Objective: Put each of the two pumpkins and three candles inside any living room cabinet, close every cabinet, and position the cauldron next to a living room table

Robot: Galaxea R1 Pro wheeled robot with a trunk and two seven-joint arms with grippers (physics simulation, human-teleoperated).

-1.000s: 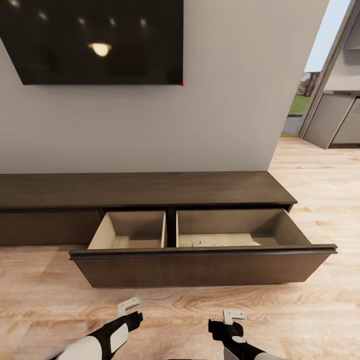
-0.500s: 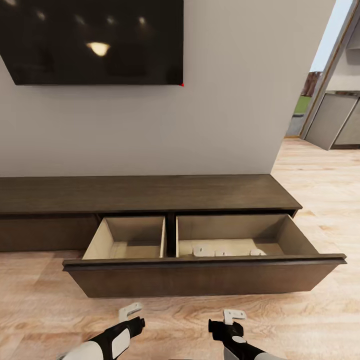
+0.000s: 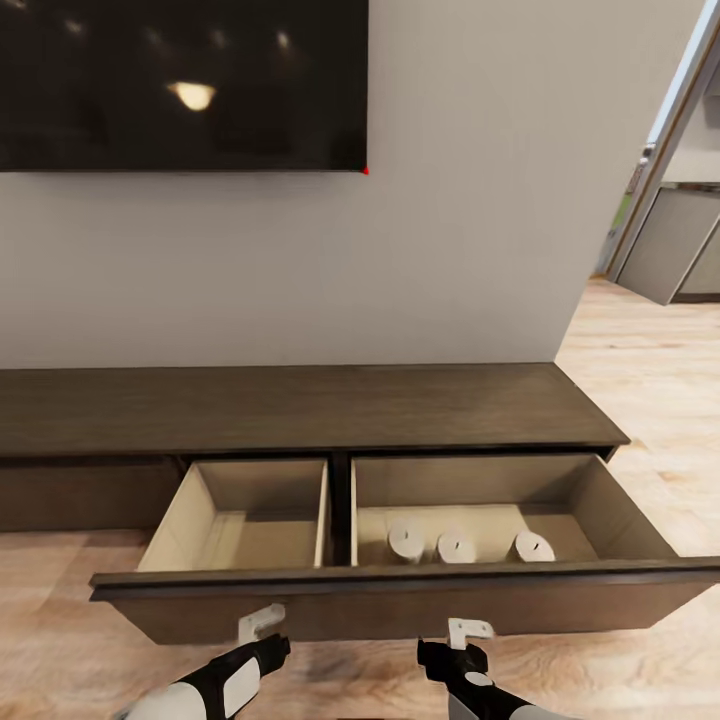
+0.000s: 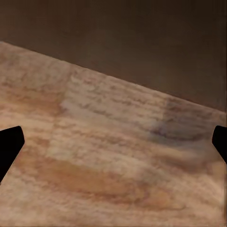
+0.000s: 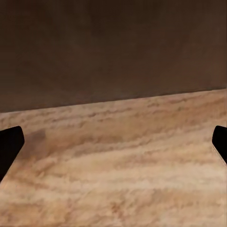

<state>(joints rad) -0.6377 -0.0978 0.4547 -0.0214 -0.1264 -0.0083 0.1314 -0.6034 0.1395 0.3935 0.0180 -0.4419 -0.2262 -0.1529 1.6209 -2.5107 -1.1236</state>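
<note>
The cabinet stands against the grey wall, under a dark television screen. It is long, low and dark brown. Its wide drawer is pulled out toward the robot, and the inside is pale tan with two compartments. The left compartment has nothing in it that I can see. In the right compartment three candles stand upright in a row near the front wall of the drawer, a little apart from each other, pale with small dark wicks on top.

The left pincer is low in the head view, just in front of the drawer front, above the wood-plank floor. In the left wrist view its dark fingertips are at the two edges of the picture, so it is spread wide and holds nothing. The right pincer is near the drawer front also, to the right of the left one. Its fingertips are wide apart too, with nothing between them. Both wrist views look at the floor and the dark drawer front.

At the far right a doorway leads to another room.
</note>
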